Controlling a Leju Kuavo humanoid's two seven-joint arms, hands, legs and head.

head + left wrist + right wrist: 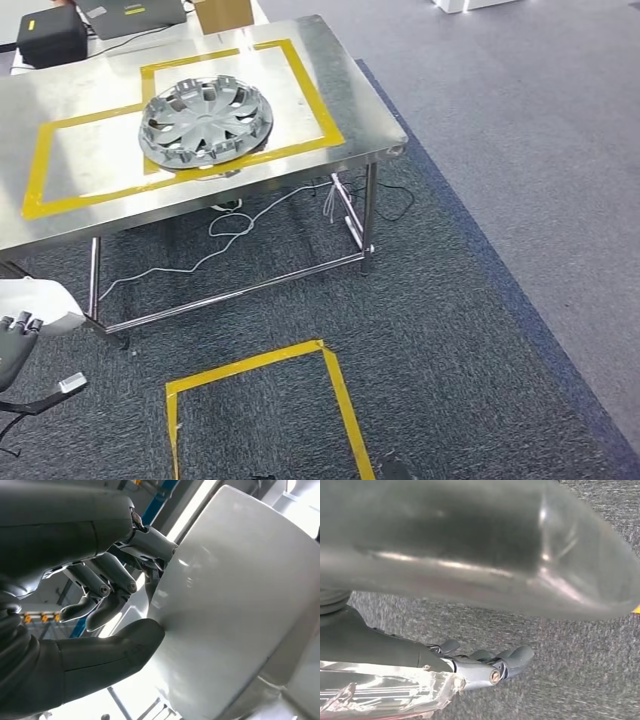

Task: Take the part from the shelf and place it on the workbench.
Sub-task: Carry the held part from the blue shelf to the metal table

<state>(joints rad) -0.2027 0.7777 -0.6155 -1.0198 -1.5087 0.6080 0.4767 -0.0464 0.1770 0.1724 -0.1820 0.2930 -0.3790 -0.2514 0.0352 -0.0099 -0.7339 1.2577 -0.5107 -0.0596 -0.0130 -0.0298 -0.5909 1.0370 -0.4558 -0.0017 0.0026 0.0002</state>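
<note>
Silver hubcap (205, 122), yellow tape (264, 362)

Yellow tape (266, 420) marks a square on dark grey carpet (468, 330), while white cable (226, 232) trails across the floor. Farther back, a black case (51, 36) sits beside a laptop (130, 14) and a cardboard box (223, 13).

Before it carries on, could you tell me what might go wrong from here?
The hubcap lies across the yellow tape, close to the workbench front edge; a bump could push it off. The white cable trailing on the carpet beneath might snag a foot.
</note>
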